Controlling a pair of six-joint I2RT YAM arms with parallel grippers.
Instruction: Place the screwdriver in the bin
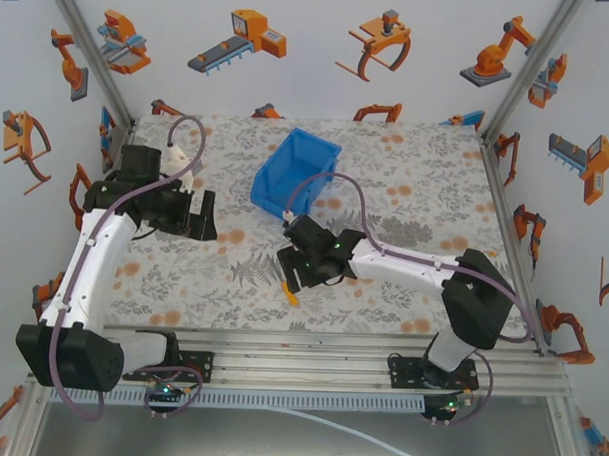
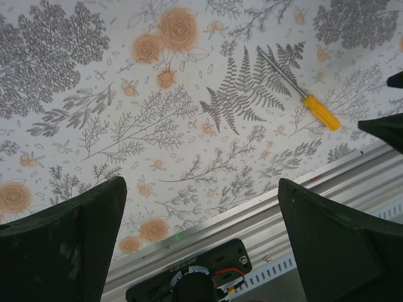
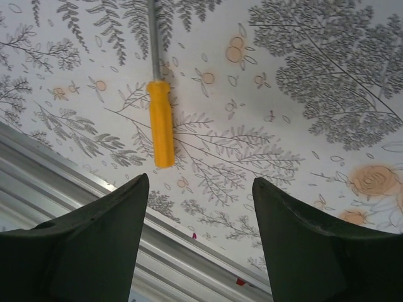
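**Screwdriver Near the Front Edge, Bin at the Back**

The screwdriver [image 1: 290, 292] is laid flat on the table [image 1: 416, 192], near its front edge and about midway across, close by the tips of the right gripper [image 1: 295, 276]. The bin [image 1: 294, 173] is set behind both, toward the back, well apart from the screwdriver. The left gripper [image 1: 199, 227] is held over the table's left side.

Open tabletop [image 1: 406, 182] around screwdriver [image 3: 160, 123]

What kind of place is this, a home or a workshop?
Probably a small robot test booth: a left arm and right arm bolted to a metal rail, white walls printed with robot pictures, and a flowered table holding a blue bin.
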